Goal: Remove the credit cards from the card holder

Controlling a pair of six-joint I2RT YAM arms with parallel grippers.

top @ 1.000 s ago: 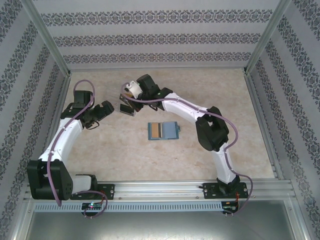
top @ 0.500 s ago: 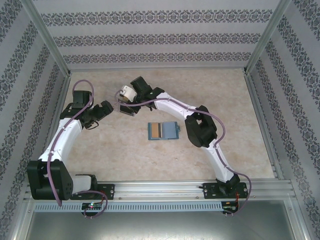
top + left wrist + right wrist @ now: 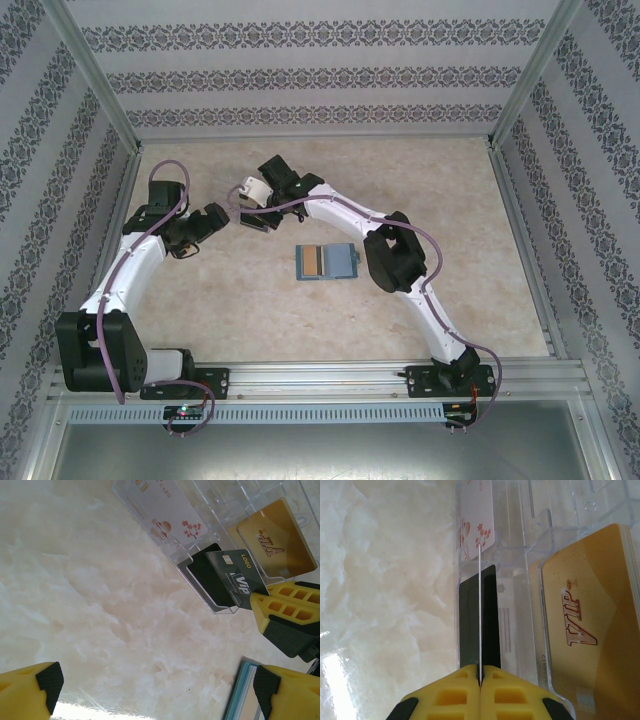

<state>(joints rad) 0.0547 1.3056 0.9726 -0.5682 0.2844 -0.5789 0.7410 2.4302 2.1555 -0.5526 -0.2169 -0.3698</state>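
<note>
Over the last second the right arm has drawn its elbow inward and carried the right gripper [image 3: 250, 213] slightly further left over the pale marble-patterned table top [image 3: 200, 310]. It now sits above the clear acrylic compartment tray [image 3: 520, 555]. Its jaws are clamped flat on a thin black plastic credit card printed "VIP" [image 3: 239, 577], which the right wrist view shows edge-on as a fine pale line. That card hangs tilted over the compartment where a second, plain black card [image 3: 205, 577] already lies; whether it touches the tray cannot be told. Neighbouring compartments hold a white card with a red blossom print [image 3: 162, 512] and a gold card marked "VIP" [image 3: 585, 615]. The left gripper [image 3: 160, 695] has barely shifted. It stands spread wide, holds nothing, and hovers just beside the tray. The small blue-grey folding card holder [image 3: 328, 262] lies open and flat near the centre of the table, well apart from both grippers, with an orange-brown card [image 3: 313, 260] showing in its left half. Assessment: the small move has brought the held card to the point of deposit, and a release should finish that card. The task remains incomplete, since at least one card appears to sit in the holder. A further trip to the holder is likely required.
</note>
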